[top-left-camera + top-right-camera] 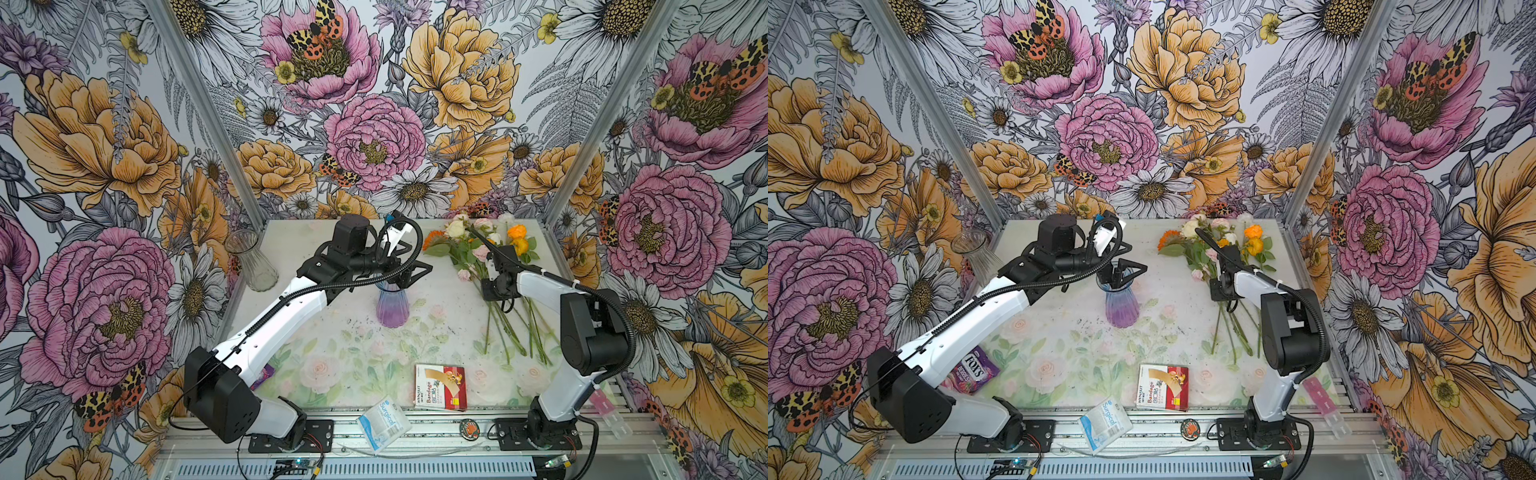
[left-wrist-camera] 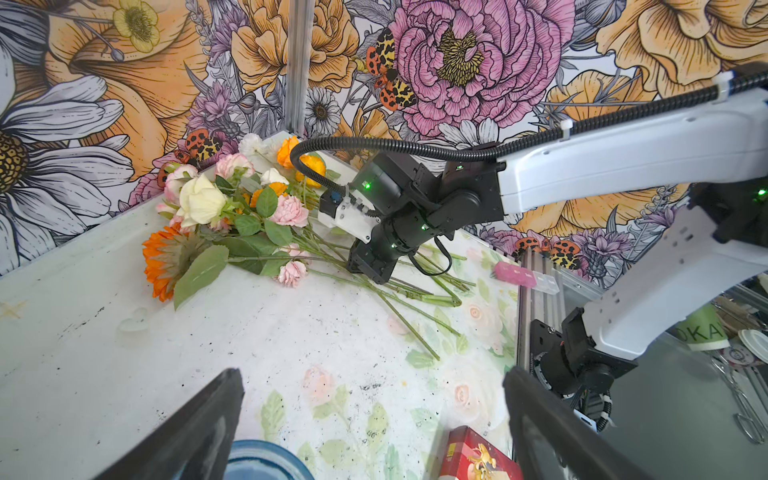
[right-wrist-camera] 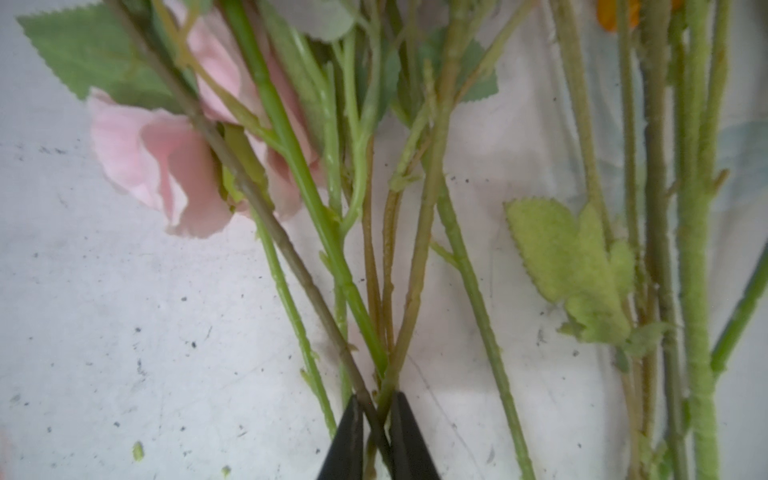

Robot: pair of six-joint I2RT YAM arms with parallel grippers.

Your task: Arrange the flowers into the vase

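A pale table (image 1: 332, 257) printed with faint roses, walled in by bold floral paper. Loose flowers (image 1: 469, 245) lie in a flat heap along its right edge. Their pink, cream and orange heads reach the far right corner and their green stems fan toward the near edge, so none is in a vase yet.

A tinted vase (image 1: 391, 309), blue at the rim and purple below, stands upright near the middle of the surface. A clear glass vase (image 1: 253, 262) stands unused in the far left corner.

The left gripper (image 1: 1121, 270) hangs at the tinted vase's mouth with jaws spread wide, gripping nothing. It is probably there to steady the vase.

The right gripper (image 3: 376, 415) points down into the heap, its black tips pinched narrow where several stems cross. It may lift more than one flower.
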